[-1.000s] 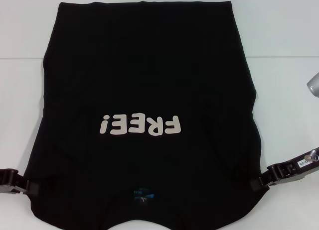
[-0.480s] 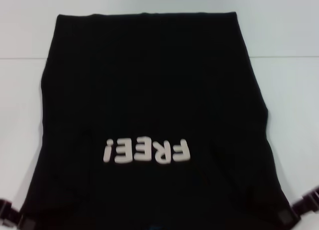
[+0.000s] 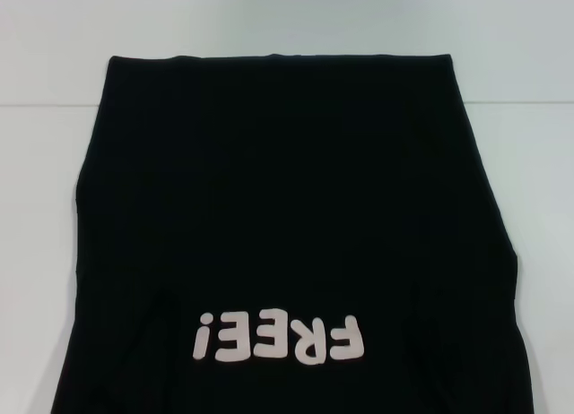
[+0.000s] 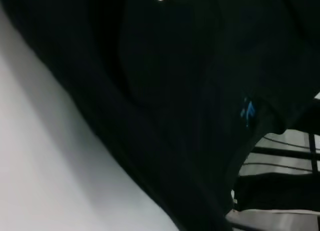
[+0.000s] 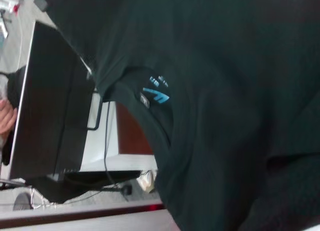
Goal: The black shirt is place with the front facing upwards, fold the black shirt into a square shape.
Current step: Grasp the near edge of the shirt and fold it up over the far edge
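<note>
The black shirt (image 3: 287,208) lies front up on the white table (image 3: 538,181) and fills most of the head view. Its cream "FREE!" lettering (image 3: 280,340) reads upside down near the bottom edge of that view. The hem is a straight edge at the far side. The shirt also fills the left wrist view (image 4: 165,101), with the blue neck label (image 4: 247,111) showing. The right wrist view shows the shirt (image 5: 235,91) with its collar and blue label (image 5: 156,95). Neither gripper shows in the head view; the shirt's near end runs out of the head view.
Bare white table shows left (image 3: 36,208), right and beyond the shirt. In the right wrist view a dark monitor (image 5: 45,101) with cables stands beyond the collar, off the table.
The shirt has slid down the head view toward me and looks larger. Both grippers, seen at its near corners a second ago, have dropped out of the bottom of the view.
</note>
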Available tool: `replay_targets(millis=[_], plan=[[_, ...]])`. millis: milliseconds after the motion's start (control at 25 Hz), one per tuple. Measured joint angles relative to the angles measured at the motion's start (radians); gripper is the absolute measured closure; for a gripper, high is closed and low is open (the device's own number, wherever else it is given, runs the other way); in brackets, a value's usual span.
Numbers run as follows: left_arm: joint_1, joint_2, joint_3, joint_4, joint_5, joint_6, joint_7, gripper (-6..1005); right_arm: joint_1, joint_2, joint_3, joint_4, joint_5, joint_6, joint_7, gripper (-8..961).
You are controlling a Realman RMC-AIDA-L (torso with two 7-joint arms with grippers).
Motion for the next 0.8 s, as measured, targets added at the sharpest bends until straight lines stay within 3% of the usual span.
replay_targets(millis=[200,520,640,680,800], plan=[[-0.007,0.003,-0.054,0.005,-0.036,-0.016,0.012,951,-0.007,0.004,0.061,0.003,0.017,0.017,-0.005,891],[-0.043,0.036,-0.408,0.008,-0.126,-0.128,-0.005,950,-0.012,-0.029,0.378,0.005,0.146,0.087,0.063,890],[-0.045,0.037,-0.484,-0.005,-0.171,-0.196,-0.011,950,-0.028,-0.032,0.474,0.022,0.251,0.158,0.085,890],[-0.044,0.029,-0.538,-0.029,-0.226,-0.3,-0.018,951,-0.034,-0.032,0.495,0.041,0.292,0.195,0.084,890],[-0.036,0.014,-0.564,-0.068,-0.302,-0.417,-0.017,951,-0.047,-0.029,0.519,0.105,0.415,0.314,0.067,890]])
